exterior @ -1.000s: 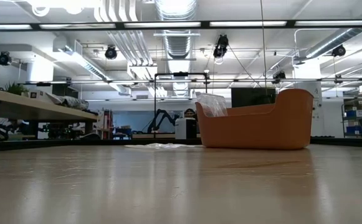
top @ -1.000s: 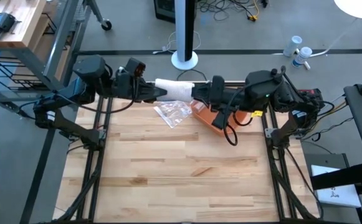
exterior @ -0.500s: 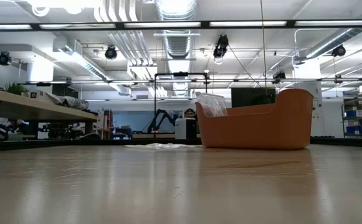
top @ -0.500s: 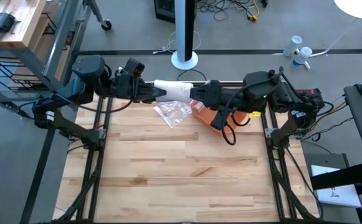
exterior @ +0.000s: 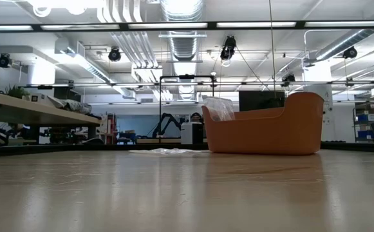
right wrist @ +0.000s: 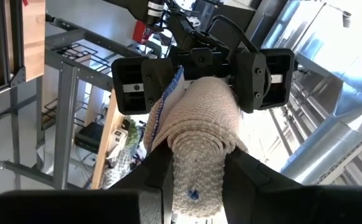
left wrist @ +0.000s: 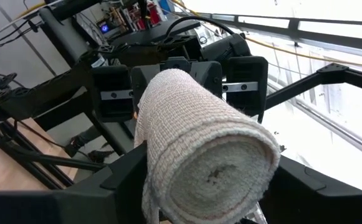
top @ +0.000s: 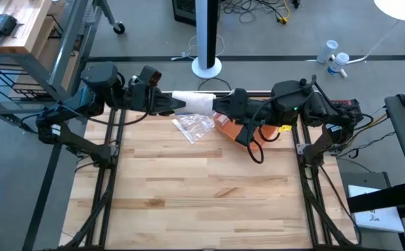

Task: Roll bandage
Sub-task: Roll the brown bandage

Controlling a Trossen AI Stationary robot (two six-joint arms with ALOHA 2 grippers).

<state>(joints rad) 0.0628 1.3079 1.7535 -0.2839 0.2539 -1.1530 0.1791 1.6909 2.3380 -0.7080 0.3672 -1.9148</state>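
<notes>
Bandage roll (top: 195, 102) hangs above the worktop (top: 202, 188) rim, left claw (top: 178, 104) and right claw (top: 218, 104) clamped on opposite ends for rolling.

An orange bin (top: 231, 130) sits on the wooden table (top: 188, 195), just beneath the right gripper (top: 217, 105) and partly covered by it. A crumpled clear plastic bag (top: 194, 125) lies on the table beside the bin, below the gap between that gripper and the left gripper (top: 181, 104). Beyond both grippers, off the table, a white pole stands on a round base (top: 206, 67). Two pale bottles (top: 333, 58) stand on the floor, well behind the right gripper.
</notes>
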